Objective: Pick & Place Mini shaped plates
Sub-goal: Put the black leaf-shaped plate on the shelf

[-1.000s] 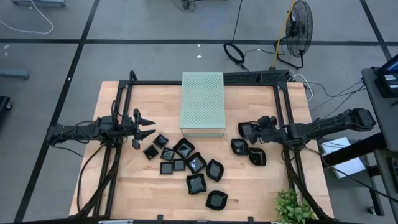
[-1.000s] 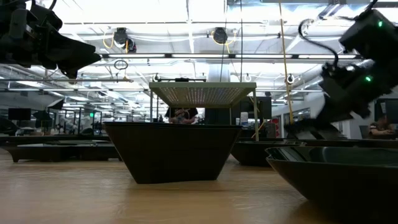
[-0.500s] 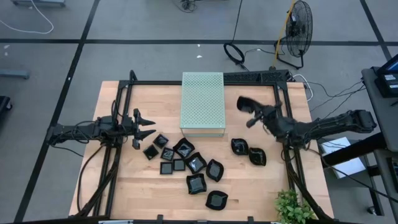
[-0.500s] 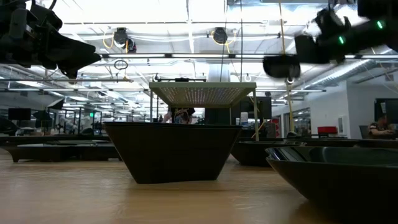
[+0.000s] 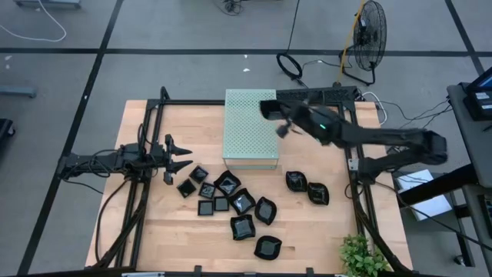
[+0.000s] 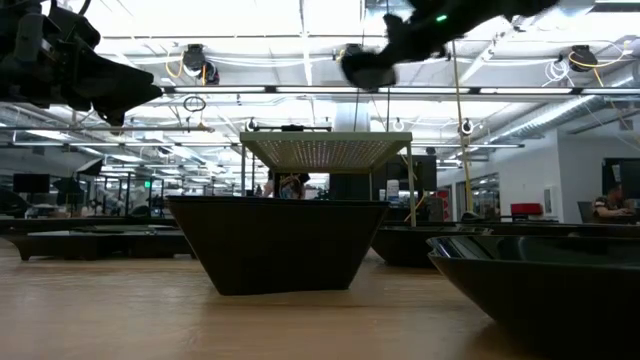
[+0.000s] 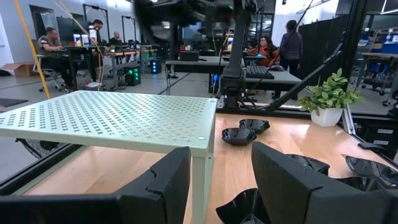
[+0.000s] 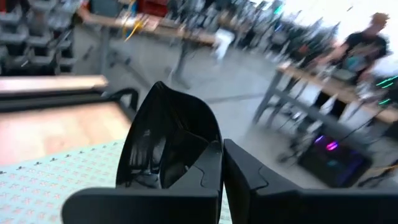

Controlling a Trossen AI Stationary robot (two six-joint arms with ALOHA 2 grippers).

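Observation:
Several glossy black mini plates (image 5: 231, 200) lie flat in a cluster on the wooden table, near the pale green perforated box (image 5: 250, 128). Two more mini plates (image 5: 296, 181) sit to the right of the cluster. My right gripper (image 5: 278, 117) is in the air over the box's far right corner, shut on one black mini plate (image 5: 269, 108); that plate also shows high up in the low view (image 6: 368, 68). My left gripper (image 5: 183, 155) hovers open at the left of the cluster, touching nothing; its fingers (image 7: 168, 180) point toward the box (image 7: 124, 118). My right gripper pinches the mini plate by its rim (image 8: 208, 152) between the two fingers (image 8: 249, 180), at the edge closest to the wrist. The plate (image 8: 171, 137) is lifted clear and sticks out beyond the fingertips, tilted on edge above the box's top (image 8: 56, 171).
A black frame rail (image 5: 350, 146) runs along the table's right side and another along the left (image 5: 146, 154). A potted plant (image 5: 360, 258) stands at the near right corner. Bare wood lies near the table's near left part (image 5: 161, 238). People sit at desks beyond the table.
My right gripper has taken one mini plate off the table's right part, lifted it clear and carried it up, toward the far edge and to the left, until it is over the box's far right corner. Two plates remain where three lay.

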